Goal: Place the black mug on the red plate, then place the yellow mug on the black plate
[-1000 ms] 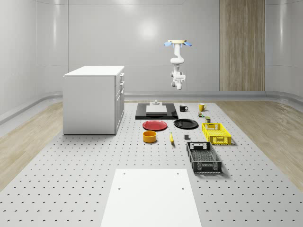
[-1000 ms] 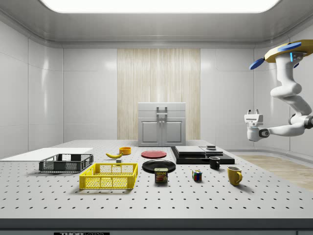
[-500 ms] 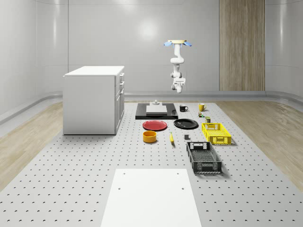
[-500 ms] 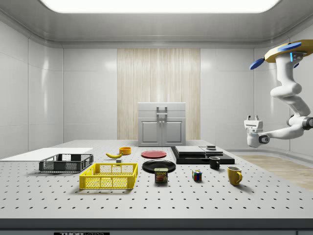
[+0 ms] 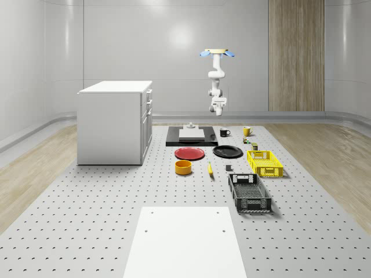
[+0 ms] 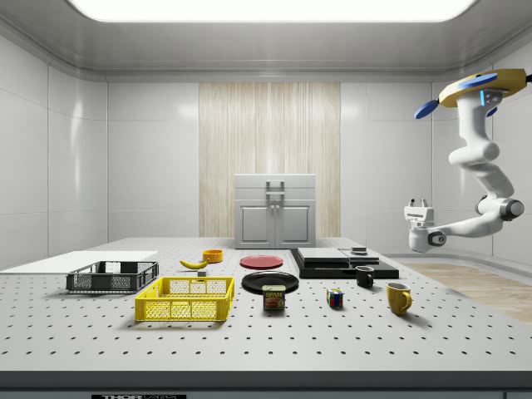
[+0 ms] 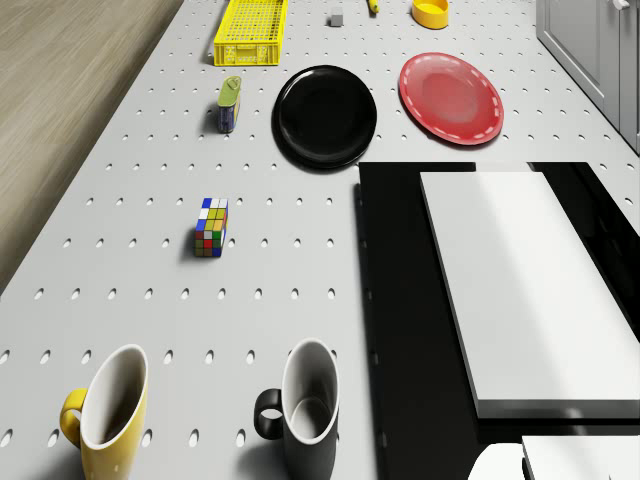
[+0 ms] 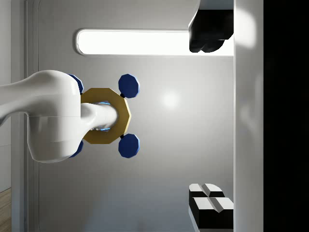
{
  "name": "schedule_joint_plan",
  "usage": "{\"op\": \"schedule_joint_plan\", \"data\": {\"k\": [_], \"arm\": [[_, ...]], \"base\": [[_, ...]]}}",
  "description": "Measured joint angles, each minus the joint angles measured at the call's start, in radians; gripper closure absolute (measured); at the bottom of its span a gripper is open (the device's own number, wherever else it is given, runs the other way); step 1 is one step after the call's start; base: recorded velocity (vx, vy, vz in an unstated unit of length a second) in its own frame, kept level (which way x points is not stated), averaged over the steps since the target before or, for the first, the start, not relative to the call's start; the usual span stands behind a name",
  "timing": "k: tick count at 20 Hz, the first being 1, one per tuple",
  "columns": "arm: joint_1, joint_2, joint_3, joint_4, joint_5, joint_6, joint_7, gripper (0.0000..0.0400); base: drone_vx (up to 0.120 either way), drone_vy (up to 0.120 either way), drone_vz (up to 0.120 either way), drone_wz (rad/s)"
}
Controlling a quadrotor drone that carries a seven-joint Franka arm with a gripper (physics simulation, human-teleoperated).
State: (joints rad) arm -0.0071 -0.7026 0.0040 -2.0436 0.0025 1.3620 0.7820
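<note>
The black mug (image 7: 305,410) (image 5: 224,132) stands upright on the table beside a black slab, with the yellow mug (image 7: 108,412) (image 5: 247,131) close by. The red plate (image 7: 451,98) (image 5: 190,153) and the black plate (image 7: 326,116) (image 5: 227,152) lie side by side farther along, both bare. The drone (image 5: 217,53) (image 6: 478,87) hovers high over the table's far end, above the mugs. My gripper (image 6: 418,202) (image 8: 211,118) hangs well above the mugs, turned upward toward the ceiling and the drone, open and holding nothing.
A white cabinet (image 5: 113,121) stands at the whole-scene view's left. The black slab (image 5: 174,141) carries a white block. Also on the table are a yellow basket (image 5: 265,163), a black basket (image 5: 249,193), a yellow bowl (image 5: 183,167), a banana (image 5: 210,168), a Rubik's cube (image 7: 211,227) and a can (image 7: 229,103).
The drone and arm have shifted toward the side view's left, and the gripper has sunk slightly. The mugs and plates have not moved.
</note>
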Motion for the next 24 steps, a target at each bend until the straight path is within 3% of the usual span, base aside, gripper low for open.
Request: {"op": "schedule_joint_plan", "data": {"k": [2, 24], "arm": [[0.0, 0.0, 0.0, 0.001, 0.0, 0.0, 0.0, 0.0], [-0.004, -0.011, 0.007, -0.008, -0.008, 0.015, 0.0, 0.0]], "base": [[0.1, -0.1, 0.0, 0.0], [0.116, 0.0, 0.0, 0.0]]}}
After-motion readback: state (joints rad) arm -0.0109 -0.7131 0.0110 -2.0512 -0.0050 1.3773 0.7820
